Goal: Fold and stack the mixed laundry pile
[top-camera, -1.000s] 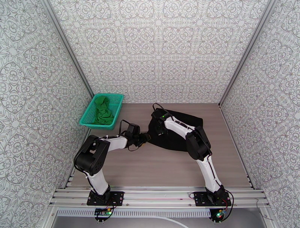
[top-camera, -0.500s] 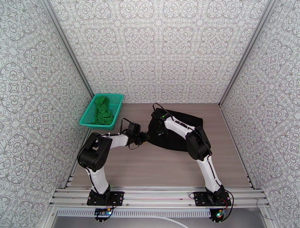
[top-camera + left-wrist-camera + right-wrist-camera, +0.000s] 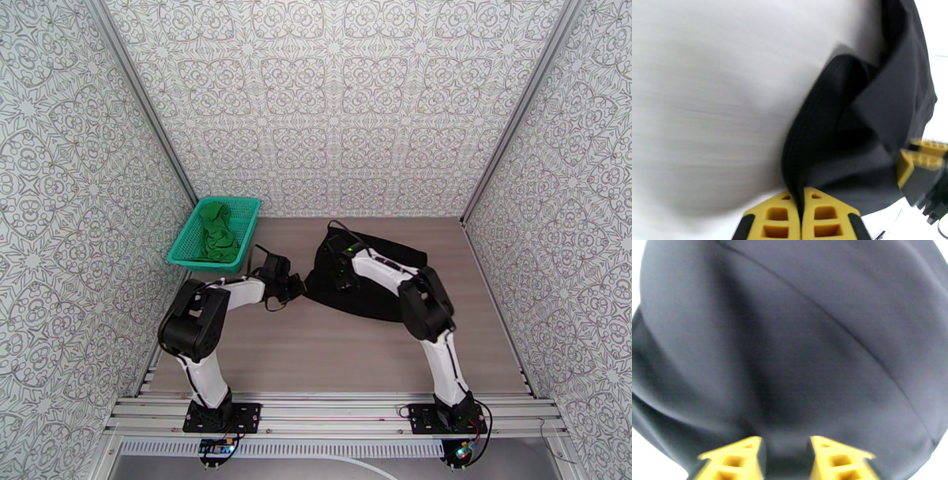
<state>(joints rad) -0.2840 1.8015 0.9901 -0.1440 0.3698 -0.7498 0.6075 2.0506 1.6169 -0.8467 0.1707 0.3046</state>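
The pale wood-grain surface (image 3: 316,355) lies bare across its whole near half, from the arm bases up to the cloth, and there is open room along its right edge too

The plain black soft cloth garment (image 3: 347,298) lies spread mostly flat on the far middle of the surface, well clear of the right wall and short of the back wall. The right arm crosses over it and hides part of its middle

The teal-green plastic mesh basket (image 3: 251,217) sits in the far left corner, pressed to the left wall. Inside it is the bright green T-shirt (image 3: 215,235), bunched loosely and lying along the basket's length

The left fingers (image 3: 778,215), yellow and blocky, are pressed together on a ribbed black hem of the garment at its left edge; the cloth rises from between them in a thick fold, and the surface behind is blurred

The right fingers (image 3: 732,461) stand parted over the garment, with black cloth spread under the gap. That view is soft, so only one seam line reads clearly
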